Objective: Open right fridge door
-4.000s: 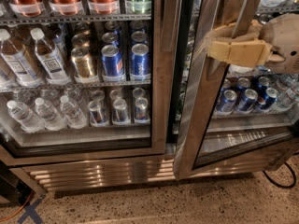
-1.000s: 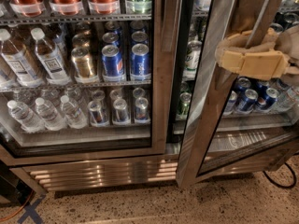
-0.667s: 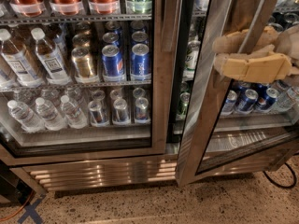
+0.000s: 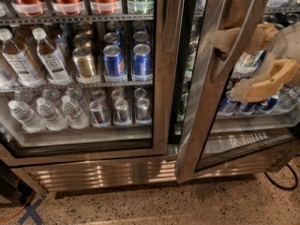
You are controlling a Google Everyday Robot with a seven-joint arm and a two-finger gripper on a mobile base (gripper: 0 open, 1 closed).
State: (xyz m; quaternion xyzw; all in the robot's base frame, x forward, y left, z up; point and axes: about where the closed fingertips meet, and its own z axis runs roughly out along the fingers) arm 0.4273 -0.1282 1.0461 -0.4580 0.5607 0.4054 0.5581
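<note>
One fridge (image 4: 101, 173), two glass doors. Right fridge door (image 4: 200, 125), near right: one, swung ajar. Gripper (image 4: 226, 65): one, fingers spread, straddling the door's bar handle (image 4: 247, 13). Far left, behind the closed left door (image 4: 161, 78): shelved water bottles (image 4: 47, 112) and blue cans (image 4: 141, 61).

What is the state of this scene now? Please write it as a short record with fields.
gripper: gripper at the steel bar handle, right side of view
right fridge door: right fridge door ajar, left edge swung out from the fridge
left door: left glass door shut
behind left door: Pepsi cans, water bottles
task: door partly open, not fully
</note>
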